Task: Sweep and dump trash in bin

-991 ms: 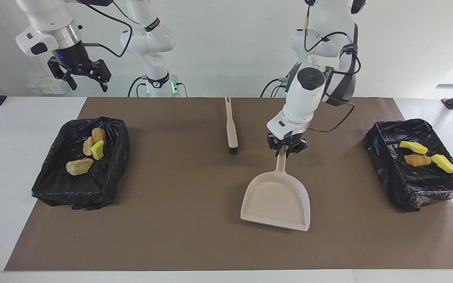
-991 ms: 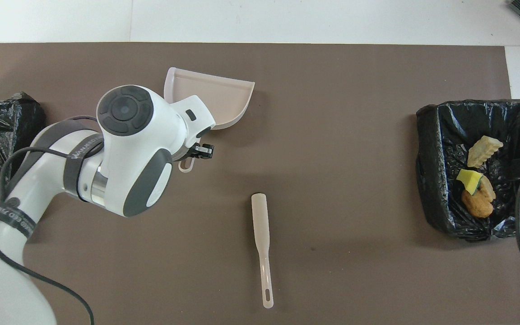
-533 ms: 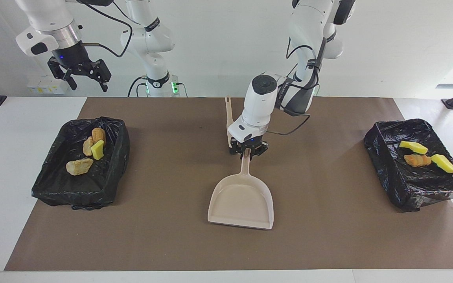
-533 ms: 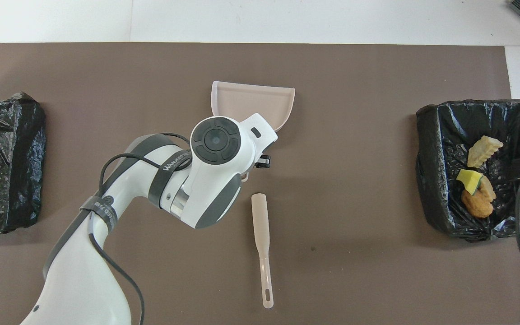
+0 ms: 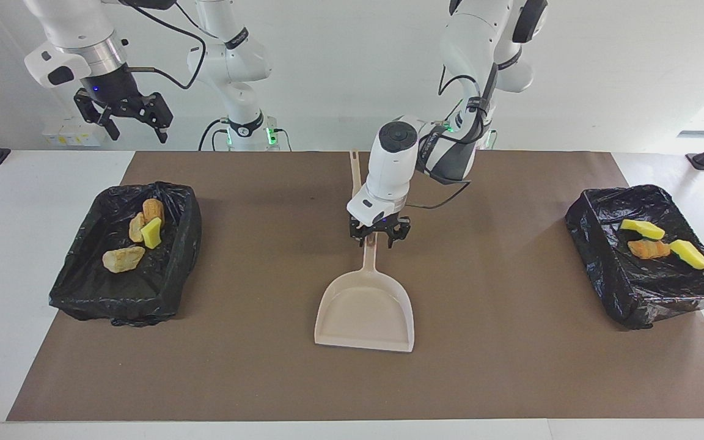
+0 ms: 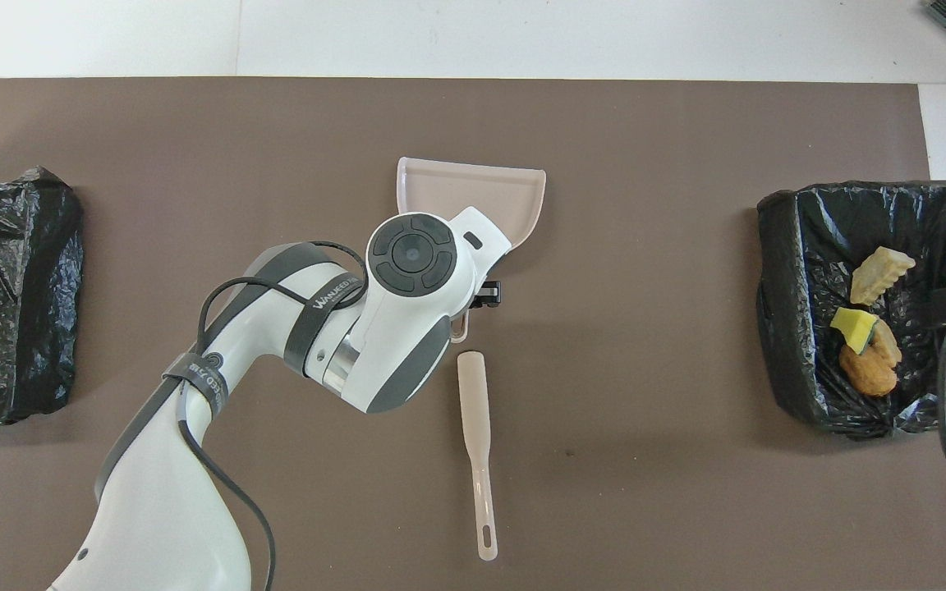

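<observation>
You see the left arm (image 6: 292, 328) reaching over the brown mat (image 6: 645, 123), its wrist covering the beige dustpan's (image 6: 473, 185) handle, with the brush (image 6: 475, 427) just nearer and trash (image 6: 867, 345) in a black-lined bin (image 6: 785, 328).

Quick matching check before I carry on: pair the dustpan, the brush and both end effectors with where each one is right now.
Things:
1. dustpan
2. brush
3. left end effector
4. right end effector

Places:
A. up in the air at the right arm's end of the table, holding nothing
B. flat on the brown mat, mouth pointing away from the robots
C. at the dustpan's handle
D. lying on the mat, nearer to the robots than the dustpan

Pairs: 1-B, 2-D, 3-C, 4-A
</observation>
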Robot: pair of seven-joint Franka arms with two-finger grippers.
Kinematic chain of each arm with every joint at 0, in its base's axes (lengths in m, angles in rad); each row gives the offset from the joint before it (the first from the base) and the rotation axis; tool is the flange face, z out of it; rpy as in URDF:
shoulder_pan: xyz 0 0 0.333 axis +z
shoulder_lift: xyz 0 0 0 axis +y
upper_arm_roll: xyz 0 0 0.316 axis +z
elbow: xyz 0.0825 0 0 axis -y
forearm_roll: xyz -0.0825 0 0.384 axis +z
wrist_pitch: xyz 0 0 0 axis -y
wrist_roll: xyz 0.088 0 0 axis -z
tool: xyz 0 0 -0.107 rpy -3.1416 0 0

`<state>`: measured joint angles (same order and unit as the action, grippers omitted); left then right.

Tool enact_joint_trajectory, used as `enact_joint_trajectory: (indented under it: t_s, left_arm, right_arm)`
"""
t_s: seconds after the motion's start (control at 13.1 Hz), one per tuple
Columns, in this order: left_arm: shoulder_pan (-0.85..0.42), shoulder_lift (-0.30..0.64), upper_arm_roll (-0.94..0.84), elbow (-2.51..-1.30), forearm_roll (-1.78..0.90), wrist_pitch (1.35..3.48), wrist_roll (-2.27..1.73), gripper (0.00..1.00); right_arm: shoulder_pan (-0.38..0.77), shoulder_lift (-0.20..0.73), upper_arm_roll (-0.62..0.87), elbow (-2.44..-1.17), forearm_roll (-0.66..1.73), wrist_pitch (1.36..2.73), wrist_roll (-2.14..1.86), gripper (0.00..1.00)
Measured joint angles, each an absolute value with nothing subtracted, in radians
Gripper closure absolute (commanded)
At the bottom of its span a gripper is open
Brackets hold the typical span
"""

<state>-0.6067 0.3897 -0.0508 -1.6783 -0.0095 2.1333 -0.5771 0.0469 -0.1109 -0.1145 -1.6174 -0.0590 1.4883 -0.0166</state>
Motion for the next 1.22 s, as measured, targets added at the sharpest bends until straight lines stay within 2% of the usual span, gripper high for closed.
enact_joint_trajectory:
  t_s: [0.3, 0.91, 1.22]
  left_arm:
    - [-0.532, 0.321, -0.035, -1.665, -0.009, 2.055, -0.569, 0.00]
    - [-0.241, 0.239, -0.028, -1.619, -0.010, 1.892, -0.181, 0.00]
    - [-0.089, 0.155, -0.025, -1.613, -0.011, 1.755, 0.073, 0.00]
  right_arm:
    - [0.047, -0.111, -0.115, -1.617, -0.059, 1.488, -0.017, 0.00]
    - [0.047, -0.111, -0.115, -1.617, -0.059, 1.488, -0.017, 0.00]
    - [0.047, -0.111, -0.115, -1.617, -0.059, 1.488, -0.017, 0.00]
